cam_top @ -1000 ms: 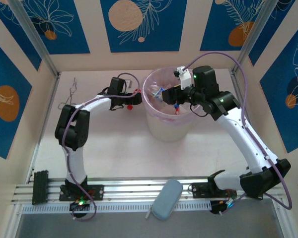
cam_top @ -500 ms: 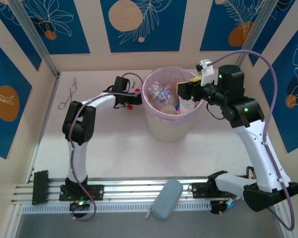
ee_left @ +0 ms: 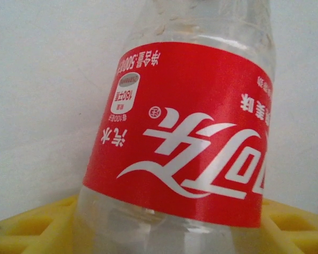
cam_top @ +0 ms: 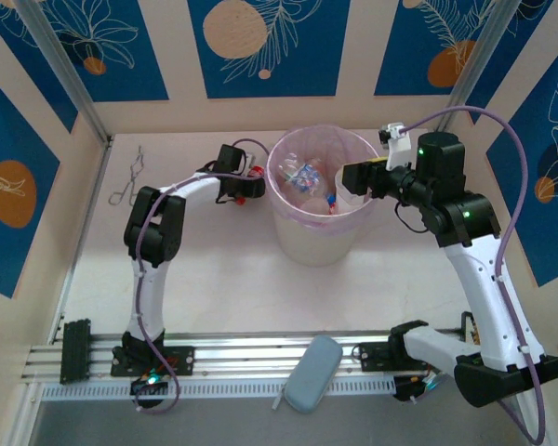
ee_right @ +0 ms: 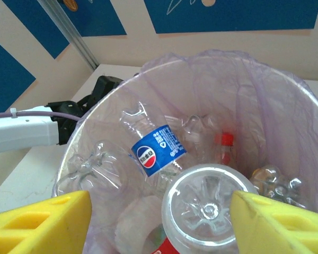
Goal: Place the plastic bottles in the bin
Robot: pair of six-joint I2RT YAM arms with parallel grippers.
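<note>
A clear plastic bottle (ee_left: 185, 143) with a red label lies on the white table, its upper part between the yellow fingers of my left gripper (ee_left: 169, 227), which is closing on it. From above, that gripper (cam_top: 243, 184) sits just left of the bin (cam_top: 316, 237), a lilac-lined round bucket. My right gripper (cam_top: 352, 178) hangs over the bin's right rim, open. Another clear bottle (ee_right: 206, 209) is base-up between its spread fingers, loose on the left side. Inside the bin (ee_right: 244, 84) lie several bottles, one with a blue label (ee_right: 158, 150) and one with a red cap (ee_right: 226, 140).
Metal forceps (cam_top: 130, 181) lie at the far left of the table. A grey-blue pouch (cam_top: 312, 373) rests on the front rail, and a black block (cam_top: 74, 350) sits at the rail's left end. Walls close in the table on three sides.
My left gripper is closing on the red-labelled bottle. The right gripper has drawn back to the right over the bin's rim, and its jaws have widened around its bottle.
</note>
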